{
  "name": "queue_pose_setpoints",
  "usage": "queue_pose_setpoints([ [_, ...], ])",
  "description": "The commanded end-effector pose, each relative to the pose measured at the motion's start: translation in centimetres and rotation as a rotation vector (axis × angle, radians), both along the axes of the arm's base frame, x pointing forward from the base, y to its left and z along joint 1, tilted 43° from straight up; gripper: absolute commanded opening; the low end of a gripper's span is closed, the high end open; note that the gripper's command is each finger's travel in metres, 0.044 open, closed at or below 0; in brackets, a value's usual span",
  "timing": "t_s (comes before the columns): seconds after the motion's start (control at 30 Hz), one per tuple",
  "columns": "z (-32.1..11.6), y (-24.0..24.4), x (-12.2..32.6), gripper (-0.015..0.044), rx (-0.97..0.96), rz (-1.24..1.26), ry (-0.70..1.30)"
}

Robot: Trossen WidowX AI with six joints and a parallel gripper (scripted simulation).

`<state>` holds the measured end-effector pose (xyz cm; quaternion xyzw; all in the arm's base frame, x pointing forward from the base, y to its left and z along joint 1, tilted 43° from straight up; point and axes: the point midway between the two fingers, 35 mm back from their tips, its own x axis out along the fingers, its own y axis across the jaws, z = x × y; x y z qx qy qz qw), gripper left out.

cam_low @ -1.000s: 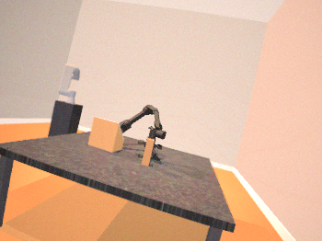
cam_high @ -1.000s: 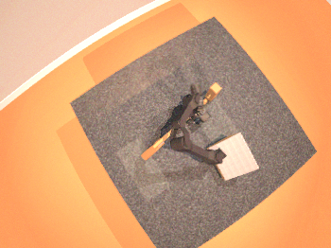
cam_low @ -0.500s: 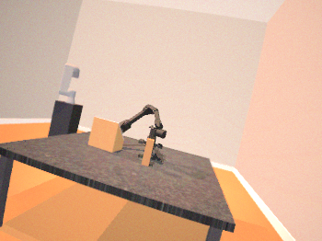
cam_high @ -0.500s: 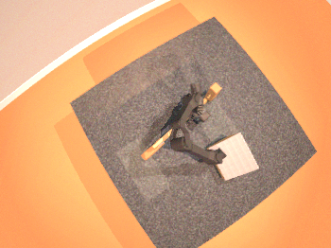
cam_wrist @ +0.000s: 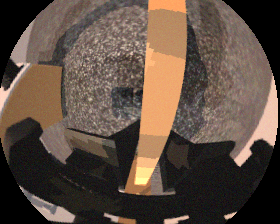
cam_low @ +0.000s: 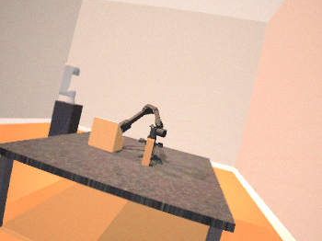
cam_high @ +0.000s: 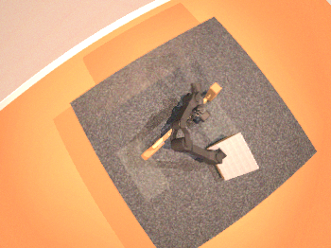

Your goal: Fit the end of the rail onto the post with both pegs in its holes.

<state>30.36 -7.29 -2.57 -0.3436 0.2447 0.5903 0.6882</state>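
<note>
Gripper (cam_wrist: pixel 146 185) clamped on the rail (cam_wrist: pixel 161 78), its fingertips and the pegs hidden.

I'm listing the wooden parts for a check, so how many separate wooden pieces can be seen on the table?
3. The footboard block sits toward the table's left, the short post stands near the arm, and the rail is held in the gripper. The pegs can't be made out.

A bare, unfurnished test room: plain beige walls (cam_low: pixel 175 57) with white skirting, a glossy orange floor (cam_low: pixel 92 213), and one dark speckled stone-topped bench (cam_low: pixel 115 177) carrying a small black robot arm (cam_low: pixel 143 114). A dark pedestal (cam_low: pixel 64 117) stands behind.
</note>
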Motion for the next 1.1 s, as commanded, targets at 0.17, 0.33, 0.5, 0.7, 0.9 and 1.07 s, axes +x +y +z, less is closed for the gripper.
queue_pose_setpoints([
  [0.17, 0.8, -0.8, 0.1, 0.0000, -0.002, -0.012, -0.013],
  [0.33, 1.0, -0.9, 0.0, 0.0000, -0.002, -0.012, -0.013],
  [0.5, 1.2, -1.1, 0.0, 0.0000, -0.002, -0.012, -0.013],
  [0.7, 1.4, -1.3, -0.1, 0.0000, -0.002, -0.012, -0.013],
  [0.9, 1.6, -1.5, -0.2, 0.0000, -0.002, -0.012, -0.013],
  [1.07, 1.8, -1.7, -0.2, 0.0000, -0.002, -0.012, -0.013],
])
